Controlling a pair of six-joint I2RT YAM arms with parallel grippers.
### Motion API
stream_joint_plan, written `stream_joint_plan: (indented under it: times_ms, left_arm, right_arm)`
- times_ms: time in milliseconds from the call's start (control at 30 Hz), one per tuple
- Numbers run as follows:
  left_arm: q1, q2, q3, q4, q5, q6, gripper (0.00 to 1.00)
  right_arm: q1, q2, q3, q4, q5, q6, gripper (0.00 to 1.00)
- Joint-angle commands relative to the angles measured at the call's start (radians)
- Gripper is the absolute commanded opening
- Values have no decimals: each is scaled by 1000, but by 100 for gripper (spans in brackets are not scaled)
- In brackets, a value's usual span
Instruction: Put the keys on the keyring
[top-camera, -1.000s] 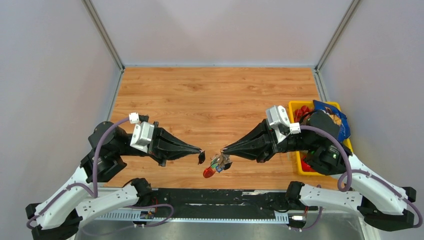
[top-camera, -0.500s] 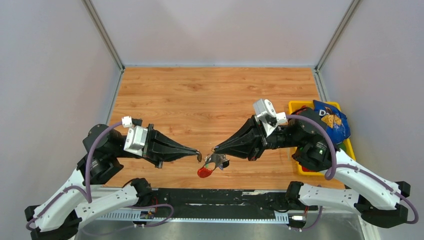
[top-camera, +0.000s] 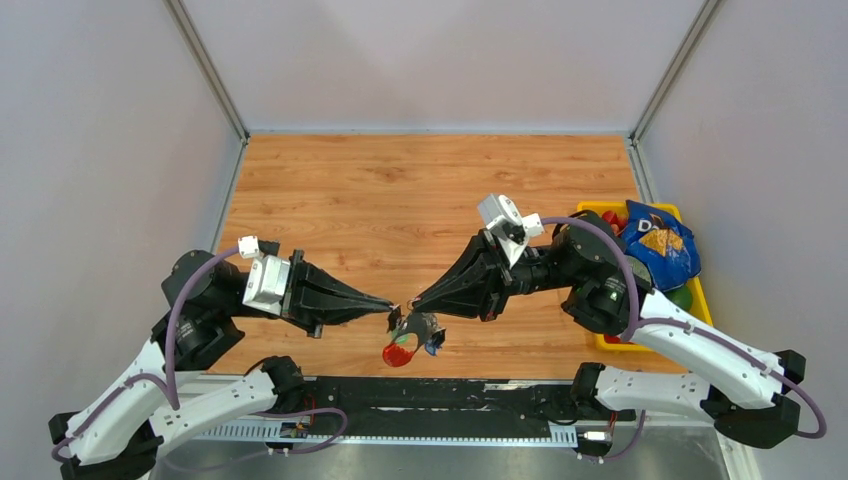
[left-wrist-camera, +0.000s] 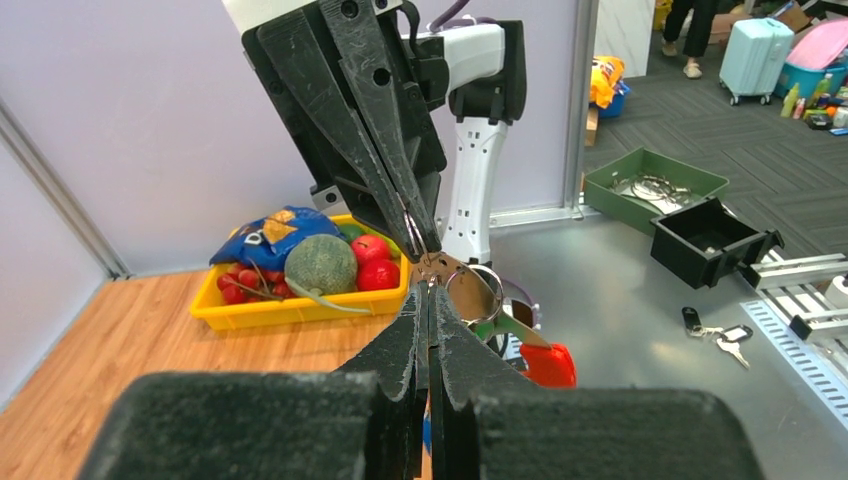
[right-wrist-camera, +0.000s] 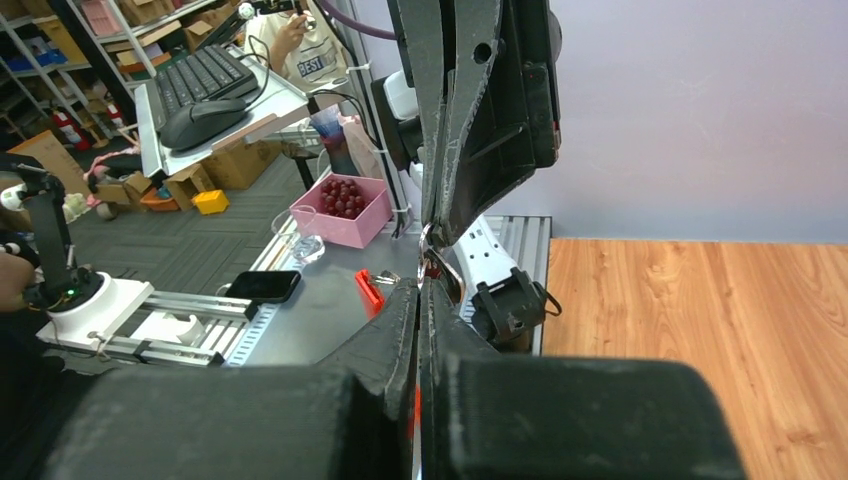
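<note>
Both arms reach inward from their bases, high over the near edge of the desk (top-camera: 400, 190), and their long black fingers meet tip to tip about midway along that edge. The left gripper (top-camera: 392, 306) points right and the right gripper (top-camera: 414, 304) points left and a little down.

The left jaws are pressed to a thin slit, with 1 small dark key (top-camera: 394, 317) pinched at their tips; in the left wrist view it is too hidden to make out. The right jaws are likewise closed, nipping the metal ring of 1 keyring (top-camera: 418, 328), which hangs just below and between the 2 sets of tips, off the wood. Its 1 red tag (top-camera: 397, 353) dangles lowest.

At the right edge sits 1 yellow bin (left-wrist-camera: 300, 308) holding 1 blue bag (top-camera: 655, 240), 1 melon (left-wrist-camera: 320, 265) and some red fruit.
</note>
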Motion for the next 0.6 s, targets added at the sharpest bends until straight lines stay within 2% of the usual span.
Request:
stream_joint_plan:
  times_ms: [0, 567]
  left_arm:
    - [-3, -13, 10, 28, 16, 29, 0]
    - [-3, -28, -4, 44, 27, 29, 0]
  right_arm:
    - [-2, 5, 3, 103, -32, 48, 0]
    - [-2, 52, 0, 183, -68, 107, 0]
